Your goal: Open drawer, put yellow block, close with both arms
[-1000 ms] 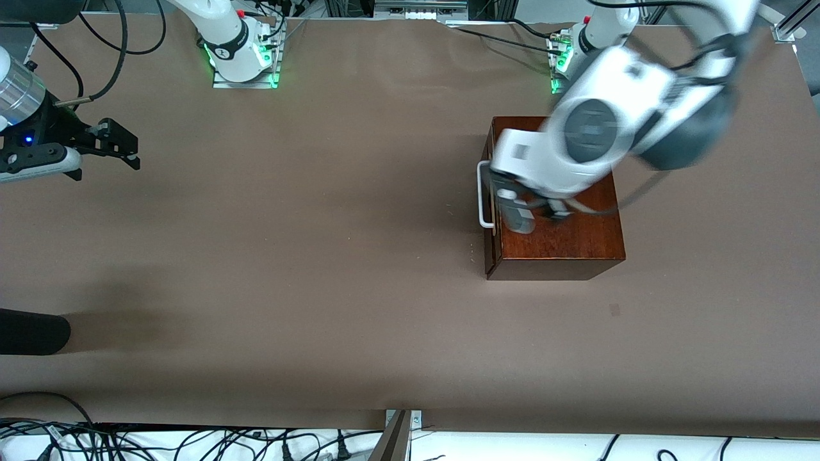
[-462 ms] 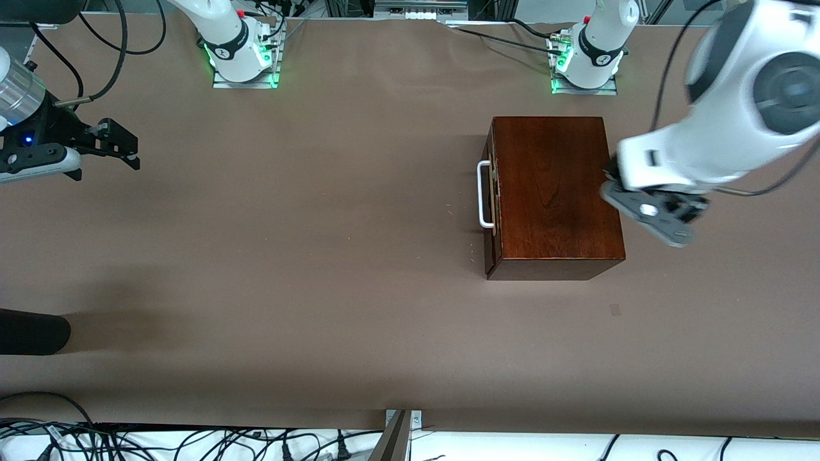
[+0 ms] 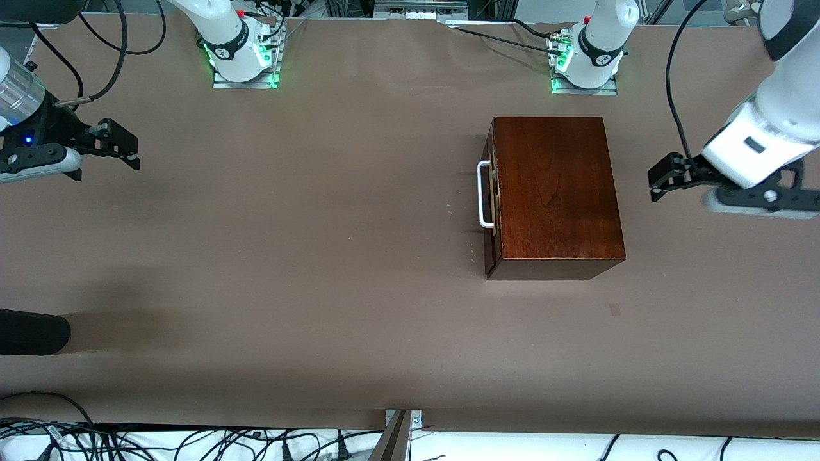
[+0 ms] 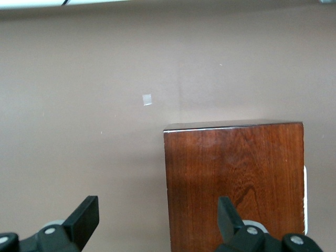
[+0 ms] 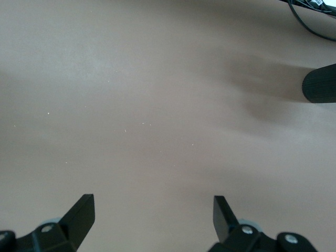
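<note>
Glossy dark mahogany wooden box sits on the brown paper-covered table, toward the left arm's end, nearer the front camera than the left arm's base. Drawer with dark reddish-brown front is pushed in flush, shut. White bar handle on the drawer front, facing the right arm's end of the table. Yellow block not visible in any view.

Left tool: black two-finger, up in the air over bare table just beside the box, on the side away from the handle. Fingers spread wide, nothing between them. Left wrist view shows the two black fingertips apart, one over the box top, the other over bare table. Small pale square mark on the table near the box corner, seen in the left wrist view.

Right tool: black two-finger, at the right arm's end of the table, over bare table, well apart from the box. Fingers spread wide and empty; the right wrist view shows only brown table between the fingertips. Right arm waits.

Dark rounded object at the table edge, right arm's end, nearer the front camera than the right tool.
</note>
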